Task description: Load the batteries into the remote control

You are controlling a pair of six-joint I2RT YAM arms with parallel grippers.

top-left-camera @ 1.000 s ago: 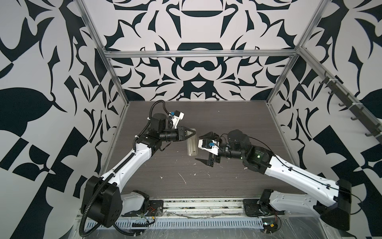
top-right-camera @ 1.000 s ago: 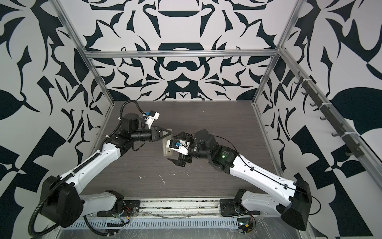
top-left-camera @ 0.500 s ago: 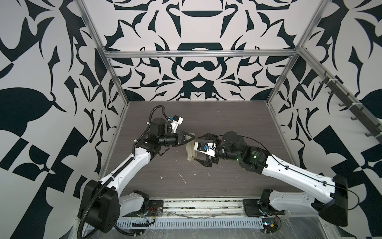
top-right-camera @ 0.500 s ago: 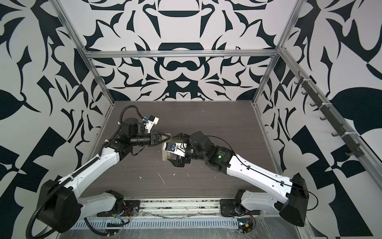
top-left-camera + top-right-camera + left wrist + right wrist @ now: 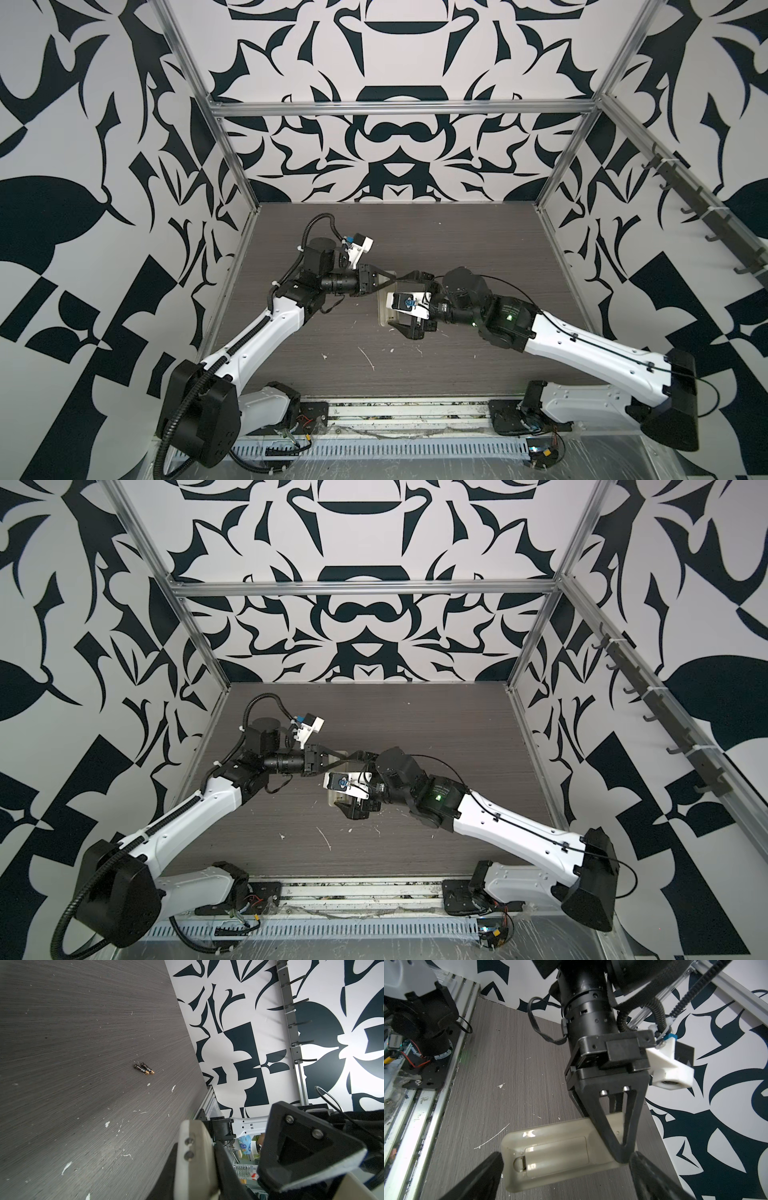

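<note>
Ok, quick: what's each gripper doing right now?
Left gripper: closed on one end of the remote control.
Right gripper: open, jaws either side of the remote control, holding nothing.

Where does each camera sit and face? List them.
Top views: high at front, looking down on table, left gripper, right gripper, remote control.
Left wrist: on left arm, faces across table at batteries; left fingers show.
Right wrist: on right arm, faces remote control; right fingers, left gripper show.
Shared: top and right wrist see remote control.
</note>
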